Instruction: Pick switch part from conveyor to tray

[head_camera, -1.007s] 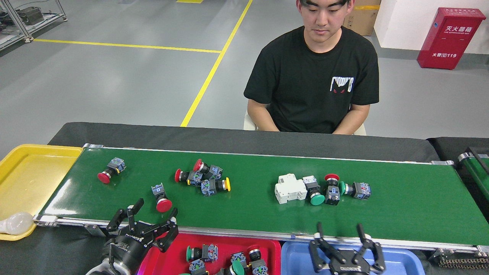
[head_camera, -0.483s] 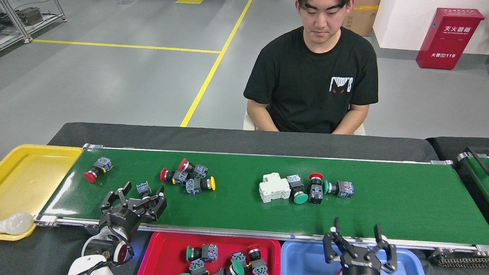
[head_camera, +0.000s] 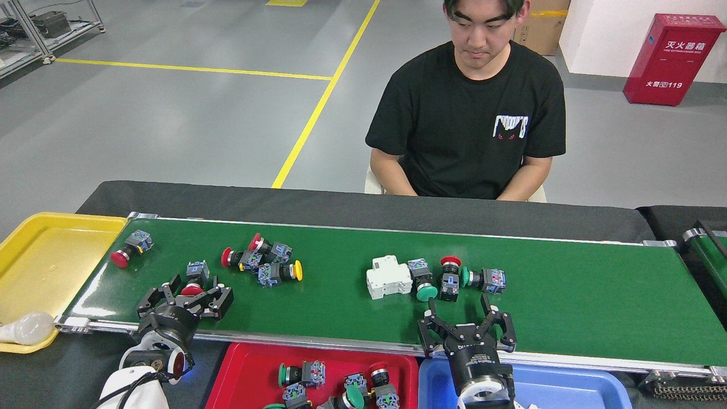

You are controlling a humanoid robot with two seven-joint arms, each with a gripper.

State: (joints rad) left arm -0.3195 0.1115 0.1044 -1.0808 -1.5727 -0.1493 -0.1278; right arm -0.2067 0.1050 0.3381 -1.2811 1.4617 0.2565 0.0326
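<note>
Chinese characters and "119" mark a red cabinet (head_camera: 674, 59); on the conveyor (head_camera: 568, 295), the left gripper (head_camera: 187, 295) brackets a red-capped switch part (head_camera: 193, 282), grip unclear; right gripper (head_camera: 467, 320) spread.

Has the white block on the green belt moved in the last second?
Yes. The white block has slid left along the conveyor, toward the yellow tray. Against the seated person's black shirt, it now sits further left than before.

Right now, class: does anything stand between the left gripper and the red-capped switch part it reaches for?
Nothing visible does. The left gripper is open, its fingers either side of the red-capped switch part on the conveyor. The nearest cluster of switches lies farther right, apart.
</note>
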